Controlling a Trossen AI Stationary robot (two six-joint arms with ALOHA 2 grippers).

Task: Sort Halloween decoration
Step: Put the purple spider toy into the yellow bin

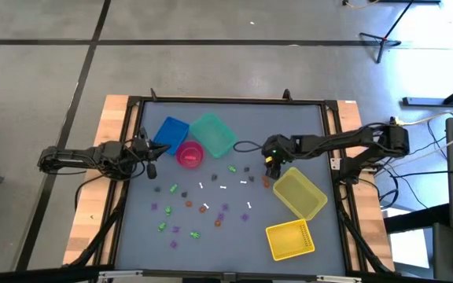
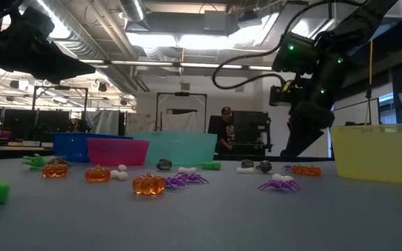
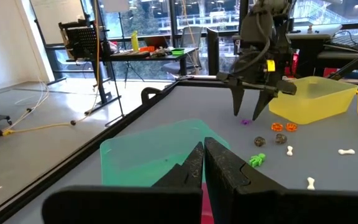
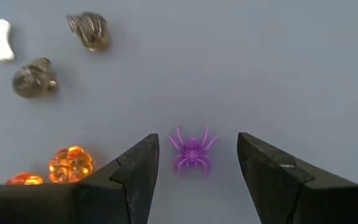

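Observation:
Tiny purple, orange, green, white and dark grey trinkets (image 1: 203,206) lie scattered over the grey table. My right gripper (image 1: 272,163) points down, open, just above the table beside the yellow bin. In the right wrist view its fingers (image 4: 135,171) stand on either side of a purple spider (image 4: 192,151) that lies flat on the table, without touching it. Two orange pumpkins (image 4: 70,163), two dark grey pieces (image 4: 35,77) and a white bone (image 4: 2,39) lie close by. My left gripper (image 1: 149,149) waits shut at the table's left, near the blue and pink bins.
A blue bin (image 1: 171,132), a teal bin (image 1: 213,134) and a round pink bin (image 1: 189,154) stand at the far left. A yellow bin (image 1: 299,192) and a yellow basket (image 1: 289,238) stand at the near right. A person (image 2: 224,132) shows beyond the table.

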